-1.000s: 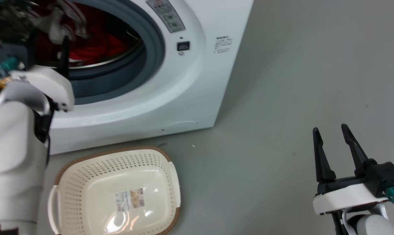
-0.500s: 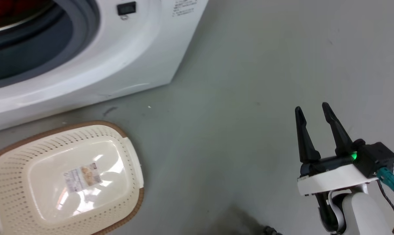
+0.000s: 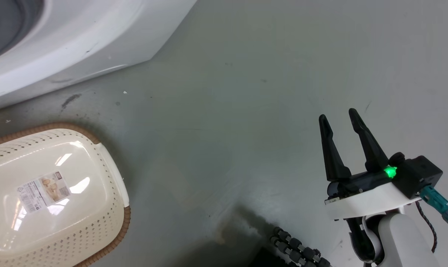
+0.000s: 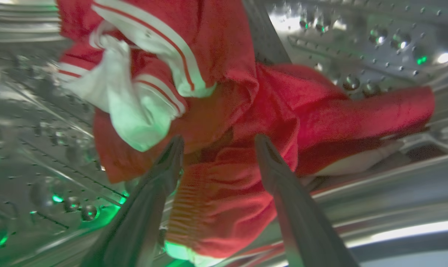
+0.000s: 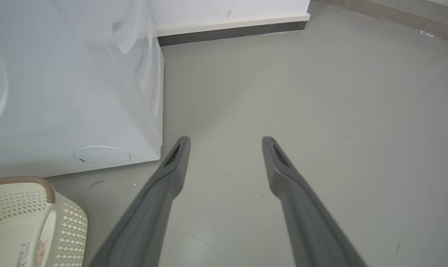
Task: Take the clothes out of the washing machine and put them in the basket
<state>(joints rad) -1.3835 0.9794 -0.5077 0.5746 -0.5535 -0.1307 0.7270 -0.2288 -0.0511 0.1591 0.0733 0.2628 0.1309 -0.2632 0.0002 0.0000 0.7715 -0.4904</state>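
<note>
In the left wrist view my left gripper is inside the washing machine's steel drum. It is open, and its two fingers straddle a bunched fold of the red clothes. A red garment with white stripes and white lining lies above, and a plain red one stretches to the right. In the head view the white washing machine fills the top left corner. The cream basket sits on the floor at the lower left, with nothing in it. My right gripper hovers open over bare floor at the lower right, holding nothing.
Grey floor spreads between the machine and my right gripper. A black ribbed cable lies at the bottom edge. In the right wrist view the machine's side, the basket's corner and a wall with a dark baseboard show.
The head camera has swung right and down, so the machine and basket slid to the picture's left edge. The left arm and most of the porthole have left that view.
</note>
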